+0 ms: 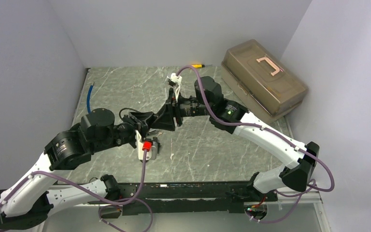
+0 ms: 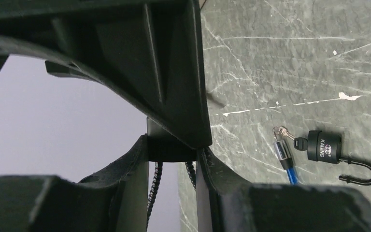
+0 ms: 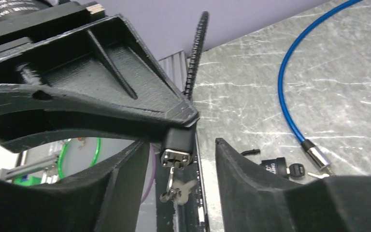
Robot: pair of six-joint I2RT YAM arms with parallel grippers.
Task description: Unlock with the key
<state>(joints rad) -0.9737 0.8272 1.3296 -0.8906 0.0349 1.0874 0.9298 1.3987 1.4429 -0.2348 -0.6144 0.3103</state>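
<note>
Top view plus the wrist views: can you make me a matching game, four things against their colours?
Things:
1 padlock
2 cable
3 toolbox handle
4 table

Colours:
A pink
B grey, marbled
C black
D blue

Pairs: 1-C; 2-D; 3-A; 4-B
</note>
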